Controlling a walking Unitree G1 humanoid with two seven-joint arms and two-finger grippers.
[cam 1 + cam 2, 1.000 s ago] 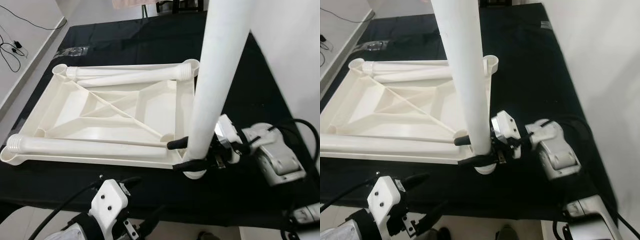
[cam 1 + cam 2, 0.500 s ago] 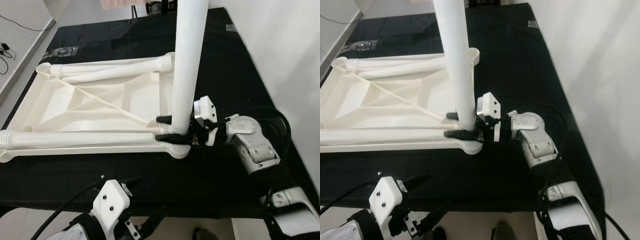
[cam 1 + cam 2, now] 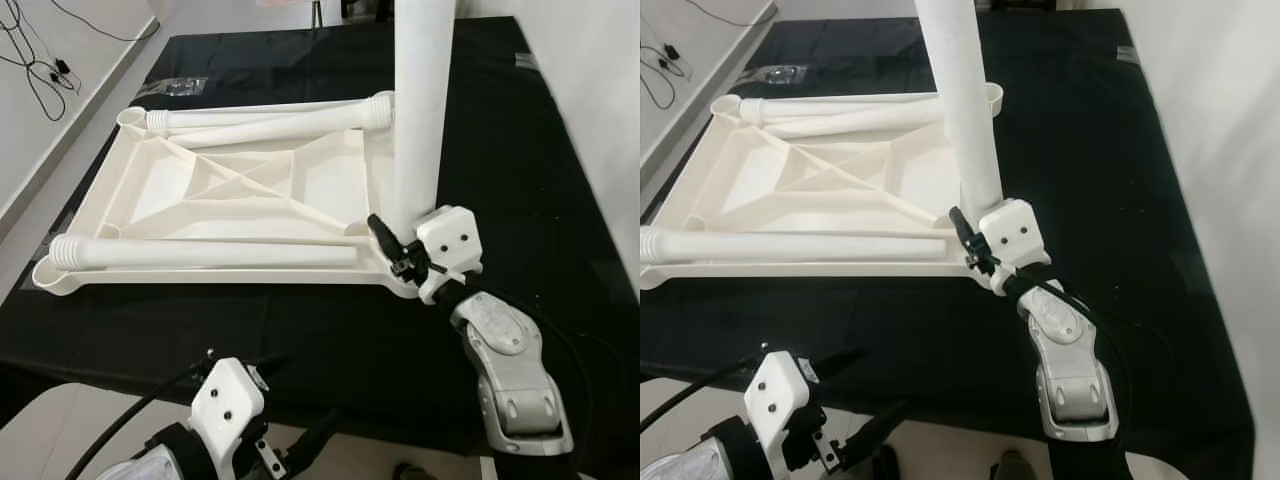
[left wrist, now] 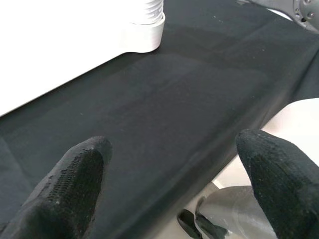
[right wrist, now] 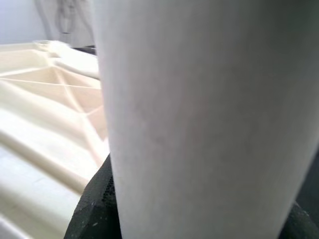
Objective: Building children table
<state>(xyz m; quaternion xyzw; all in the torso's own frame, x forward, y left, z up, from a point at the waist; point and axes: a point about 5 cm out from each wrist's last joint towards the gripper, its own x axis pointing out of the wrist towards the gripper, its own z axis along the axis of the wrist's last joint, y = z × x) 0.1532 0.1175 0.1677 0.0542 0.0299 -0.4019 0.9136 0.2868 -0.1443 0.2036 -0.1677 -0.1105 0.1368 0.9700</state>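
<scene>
Black cloth [image 3: 300, 330] under the upturned tabletop [image 3: 250, 195]. My right gripper [image 3: 392, 248] pinches the upright leg [image 3: 420, 110] — its wrist has swung round since a second ago, screwing it into the near-right corner socket. Left gripper [image 4: 169, 184] spread, idle.

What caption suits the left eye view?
Right gripper holds a white table leg upright at the upturned tabletop's corner.

My black-fingered right gripper [image 3: 392, 252] meets a plain white table leg [image 3: 420, 110]. The ribbed tabletop [image 3: 240, 205] is cream-white, lying on a solid black cloth [image 3: 500, 130].
</scene>
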